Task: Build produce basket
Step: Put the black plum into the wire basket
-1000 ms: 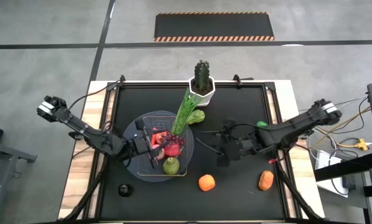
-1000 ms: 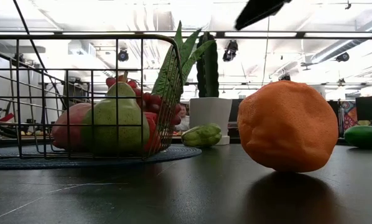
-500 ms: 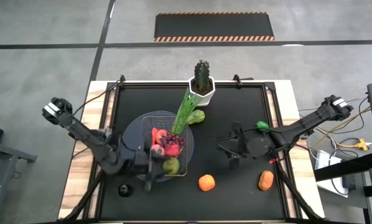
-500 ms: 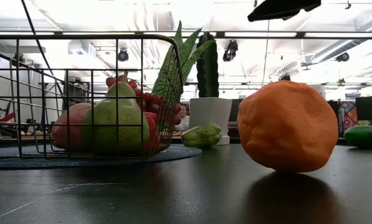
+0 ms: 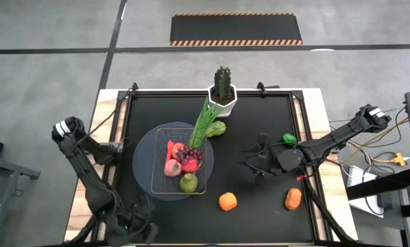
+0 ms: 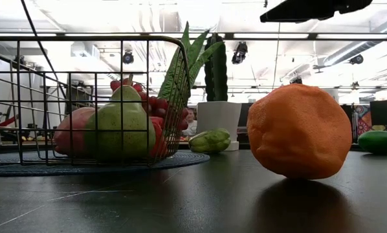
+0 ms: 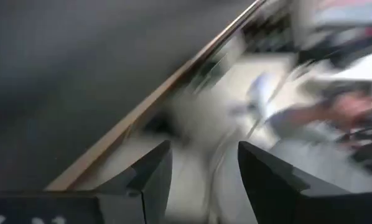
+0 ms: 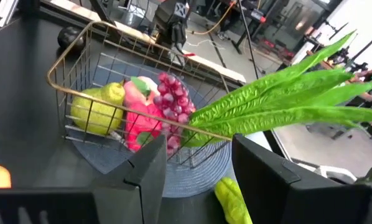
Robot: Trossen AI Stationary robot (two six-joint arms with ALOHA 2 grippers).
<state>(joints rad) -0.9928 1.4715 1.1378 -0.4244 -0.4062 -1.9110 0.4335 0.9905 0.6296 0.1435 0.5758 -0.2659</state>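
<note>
The dark wire basket (image 5: 157, 182) stands on a round grey-blue disc (image 5: 142, 161) left of centre. It holds a green pear (image 5: 188, 182), red and pink fruit (image 5: 171, 167) and purple grapes (image 8: 173, 93). A leafy green stalk (image 5: 203, 125) leans out over its far rim. An orange (image 5: 227, 201), a carrot-coloured piece (image 5: 293, 198), a green fruit (image 5: 289, 139) and a pale green piece (image 5: 217, 128) lie on the table. My left gripper (image 7: 204, 155) is open and empty at the near left edge. My right gripper (image 8: 198, 180) is open and empty right of the basket, pointing at it.
A white pot with a dark cactus (image 5: 222, 92) stands at the far edge behind the stalk. The orange (image 6: 300, 129) looms large right of centre in the low view. There is bare black mat between the basket and my right gripper (image 5: 251, 163).
My left gripper has drawn back from over the basket toward the table's near left corner, turning as it went. My right gripper has shifted a little toward the right edge. The basket and the produce in it have stayed in place.
</note>
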